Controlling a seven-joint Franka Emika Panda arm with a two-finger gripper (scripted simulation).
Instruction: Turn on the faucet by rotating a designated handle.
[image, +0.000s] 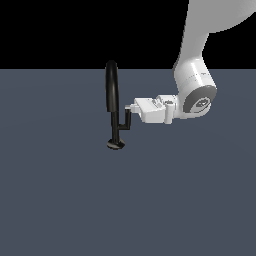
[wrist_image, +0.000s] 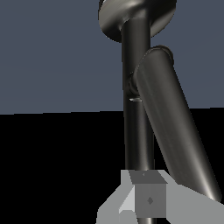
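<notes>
The glossy black faucet (image: 114, 125) stands on its round base, with a thin stem and a tall arched spout (image: 111, 85). The short L-shaped handle (image: 128, 121) branches from the stem toward the exterior view's right, its peg pointing up. My gripper (image: 130, 106) reaches in level from the right, its tips at the top of the peg. The fingers sit together with no gap and hold nothing. In the wrist view the faucet's stem (wrist_image: 138, 122) and the handle (wrist_image: 175, 131) loom close beyond the gripper (wrist_image: 148, 201).
The faucet stands on a flat grey-blue floor (image: 60, 200). My white arm (image: 195, 90) comes down from the upper right of the exterior view.
</notes>
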